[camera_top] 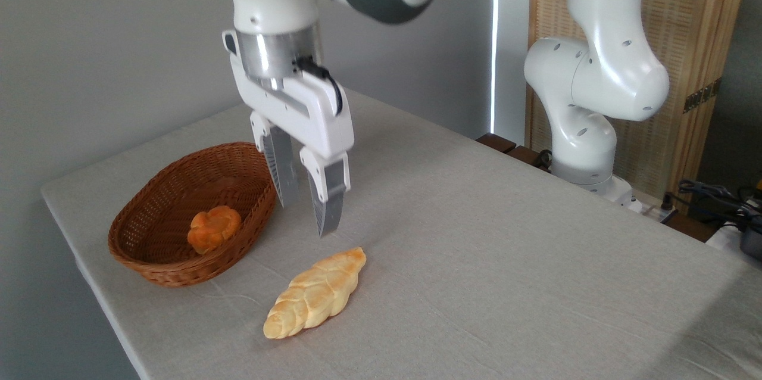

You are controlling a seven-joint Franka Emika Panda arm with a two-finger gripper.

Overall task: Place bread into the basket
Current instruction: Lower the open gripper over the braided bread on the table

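Bread lies flat on the tabletop beside the basket, the pincer hanging above it, fingers parted and empty, seemingly lined up to grasp.

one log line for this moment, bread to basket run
phase: approach | gripper: open, empty, above table | bread: on table | basket: holds bun

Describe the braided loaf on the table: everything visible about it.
The braided loaf is pale golden with browner patches, plaited along its length and tapered at both ends. It lies flat on the grey tablecloth, diagonal, one tip pointing up-right. It sits outside the wicker basket, to its right, apart from it. The gripper hangs above, not touching.
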